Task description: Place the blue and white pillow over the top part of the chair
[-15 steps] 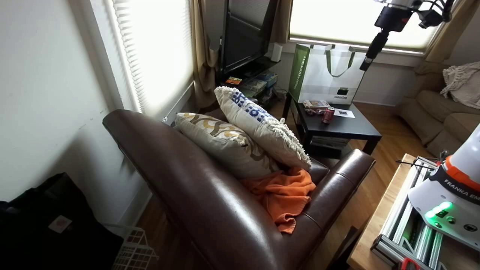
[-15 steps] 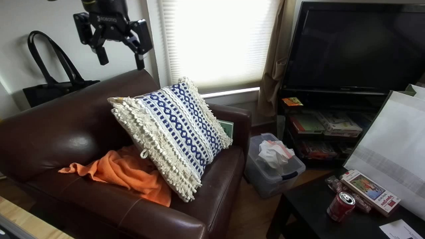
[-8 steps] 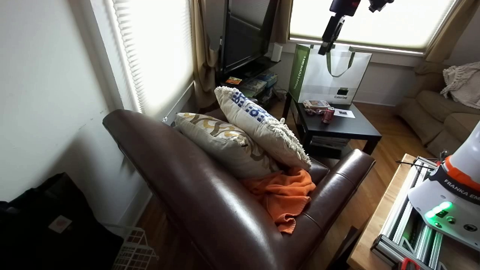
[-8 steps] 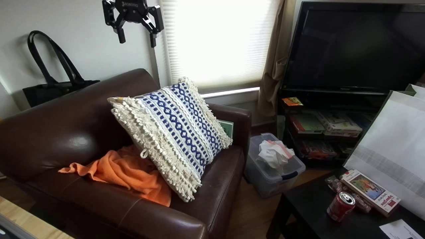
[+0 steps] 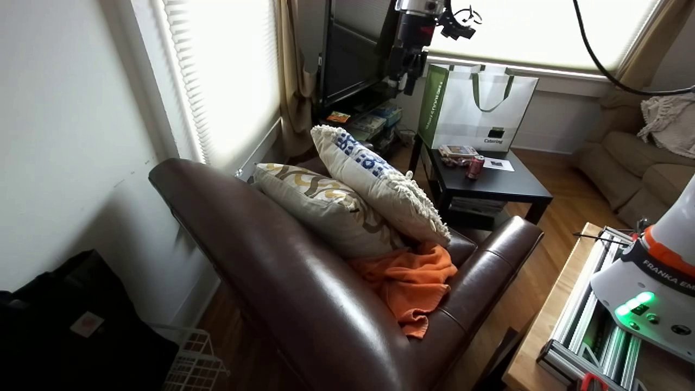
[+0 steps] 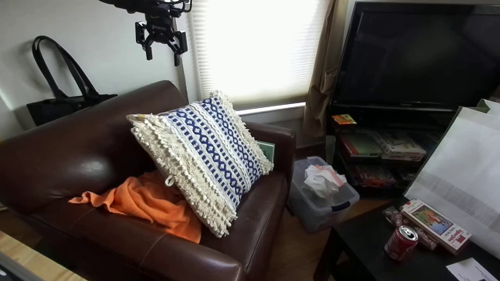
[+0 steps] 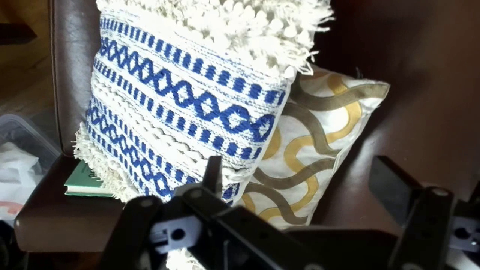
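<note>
The blue and white pillow (image 6: 209,146) leans tilted on the seat of the dark brown leather chair (image 6: 90,132). It shows edge-on in an exterior view (image 5: 374,179) and fills much of the wrist view (image 7: 180,90). The chair's thick back (image 5: 271,260) has nothing lying on its top. My gripper (image 6: 163,57) is open and empty in the air, above the level of the chair back. In the wrist view its fingers (image 7: 298,170) stand wide apart, with the pillow's edge and the mottled pillow seen beyond them. I see no contact with the pillow.
A beige-and-brown mottled pillow (image 5: 320,206) lies between the blue and white pillow and the chair back. An orange cloth (image 6: 148,203) lies by the near arm. A black table (image 5: 499,182) holds a shopping bag (image 5: 478,108) and a can (image 6: 401,242). A television (image 6: 422,58) stands behind.
My gripper has swung from in front of the shopping bag toward the television and the chair, staying high and open. The pillows, cloth and chair have not moved.
</note>
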{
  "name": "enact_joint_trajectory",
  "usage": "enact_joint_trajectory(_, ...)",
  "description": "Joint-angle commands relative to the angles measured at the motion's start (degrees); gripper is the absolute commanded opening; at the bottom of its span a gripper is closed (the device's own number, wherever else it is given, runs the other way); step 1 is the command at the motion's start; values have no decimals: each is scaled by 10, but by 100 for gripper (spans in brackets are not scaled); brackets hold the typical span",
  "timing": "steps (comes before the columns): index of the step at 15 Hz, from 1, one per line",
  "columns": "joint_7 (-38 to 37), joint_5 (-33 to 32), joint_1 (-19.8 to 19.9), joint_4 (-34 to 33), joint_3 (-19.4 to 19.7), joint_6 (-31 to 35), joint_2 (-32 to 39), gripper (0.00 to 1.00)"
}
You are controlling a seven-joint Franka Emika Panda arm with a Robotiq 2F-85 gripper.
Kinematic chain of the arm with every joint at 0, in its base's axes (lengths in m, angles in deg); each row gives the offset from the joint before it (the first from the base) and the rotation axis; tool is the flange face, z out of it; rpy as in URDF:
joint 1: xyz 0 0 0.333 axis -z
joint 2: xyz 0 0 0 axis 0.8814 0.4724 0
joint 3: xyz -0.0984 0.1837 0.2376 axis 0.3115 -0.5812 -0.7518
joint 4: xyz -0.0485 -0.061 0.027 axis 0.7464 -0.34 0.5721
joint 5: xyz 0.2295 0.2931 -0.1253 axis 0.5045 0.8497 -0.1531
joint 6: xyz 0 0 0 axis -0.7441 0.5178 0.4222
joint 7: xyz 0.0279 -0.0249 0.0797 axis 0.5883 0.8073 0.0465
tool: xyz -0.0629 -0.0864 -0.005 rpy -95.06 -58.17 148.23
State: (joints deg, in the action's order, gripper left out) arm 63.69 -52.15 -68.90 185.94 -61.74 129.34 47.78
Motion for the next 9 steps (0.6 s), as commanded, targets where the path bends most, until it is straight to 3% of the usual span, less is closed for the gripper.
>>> enact_joint_trajectory(1, -116, -12, 6, -105, -7, -17, 108, 100)
enact_joint_trajectory(3, -141, 7, 9, -146, -10, -34, 150, 100)
enact_joint_trajectory(4, -113, -5, 9, -92, -12, -4, 104, 100)
enact_joint_trajectory(9, -155, -16, 3, -155, -8, -36, 165, 100)
